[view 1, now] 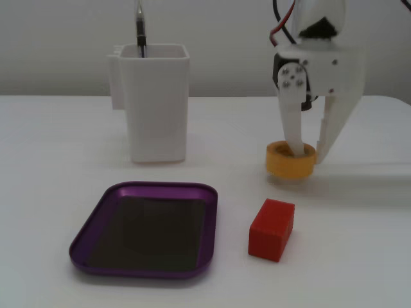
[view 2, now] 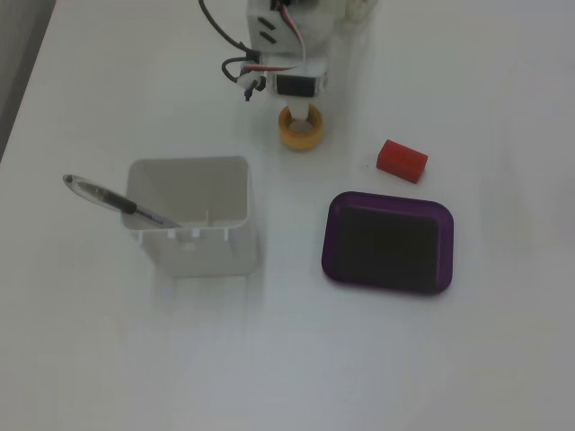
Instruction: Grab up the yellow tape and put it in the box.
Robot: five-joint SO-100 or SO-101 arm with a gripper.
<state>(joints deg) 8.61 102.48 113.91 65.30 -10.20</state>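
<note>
My gripper point(view 1: 308, 153) straddles the yellow tape point(view 1: 291, 162), a small orange-yellow ring just lifting off the white table point(view 1: 58, 160) (one finger in its hole, one outside its wall), jaws shut on that wall. Red block point(view 1: 271, 229) near; purple box point(view 1: 87, 239) beyond, open tabletop between

Tape point(view 1: 291, 160): small yellow-orange roll, gripped, just lifting off table, hole up, w/ a white finger down inside its core. Box point(view 1: 96, 218): shallow purple tray, rounded corners, raised rim, dark flat bottom, empty. Sits apart from tape, nearer cam in a fixed view point(view 2: 334, 215).
</note>
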